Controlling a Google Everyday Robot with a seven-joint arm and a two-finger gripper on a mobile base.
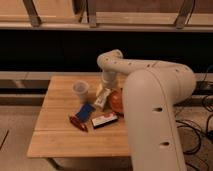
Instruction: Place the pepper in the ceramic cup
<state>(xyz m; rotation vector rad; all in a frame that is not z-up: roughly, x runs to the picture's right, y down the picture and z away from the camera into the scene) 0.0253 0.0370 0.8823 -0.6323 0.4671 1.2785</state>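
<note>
The small red pepper [78,122] lies on the wooden table [65,142], left of centre, just below a flat blue rectangle. The pale ceramic cup [80,90] stands upright further back on the table, apart from the pepper. My gripper [107,84] hangs from the white arm above the table's back middle, to the right of the cup and over a small white bottle. It holds nothing that I can see.
The flat blue rectangle [84,112] lies next to the pepper. A red, white and black box [104,120] lies to its right. A small white bottle [102,98] and an orange bowl [117,101] sit behind, partly hidden by my white arm [152,115].
</note>
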